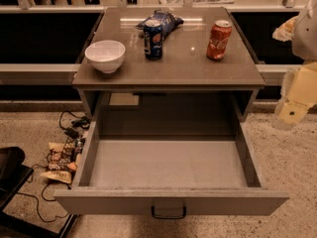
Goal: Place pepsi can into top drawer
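Starting nearest, the top drawer (168,202) stands pulled out and empty. My hand (292,110) hangs at the right edge; its grip is open. Farther, the pepsi can (153,38) stands upright on the table (198,71), ungrasped; reaching it comes next, I judge.

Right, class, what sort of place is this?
Probably a robot test lab mocked up as a kitchenette: a pepsi can and white bowl on a counter over the open top drawer, loose cables on the floor, the gripper at the right edge.
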Controlling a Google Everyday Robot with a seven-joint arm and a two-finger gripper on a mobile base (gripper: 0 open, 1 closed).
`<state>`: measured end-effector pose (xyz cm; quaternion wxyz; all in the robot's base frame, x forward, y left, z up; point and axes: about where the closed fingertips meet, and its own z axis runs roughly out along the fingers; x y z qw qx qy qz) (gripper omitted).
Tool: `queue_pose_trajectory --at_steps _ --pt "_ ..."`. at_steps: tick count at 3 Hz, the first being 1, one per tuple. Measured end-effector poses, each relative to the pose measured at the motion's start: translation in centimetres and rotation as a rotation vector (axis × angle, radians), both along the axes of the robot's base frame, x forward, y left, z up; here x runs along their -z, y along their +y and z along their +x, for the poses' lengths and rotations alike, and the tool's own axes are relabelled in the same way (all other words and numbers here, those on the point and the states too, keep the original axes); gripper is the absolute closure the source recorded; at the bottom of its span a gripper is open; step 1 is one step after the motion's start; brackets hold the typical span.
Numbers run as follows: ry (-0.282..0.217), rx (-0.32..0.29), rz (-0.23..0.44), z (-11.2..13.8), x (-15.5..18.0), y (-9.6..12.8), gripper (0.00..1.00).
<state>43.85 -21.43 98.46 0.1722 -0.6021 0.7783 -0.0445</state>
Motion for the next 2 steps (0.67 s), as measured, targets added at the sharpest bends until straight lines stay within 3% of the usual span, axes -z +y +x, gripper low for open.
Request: queue_pose_trajectory --at_steps 2 --pt "-0.024 0.000 0.022 0.04 -0.09 0.06 0.00"
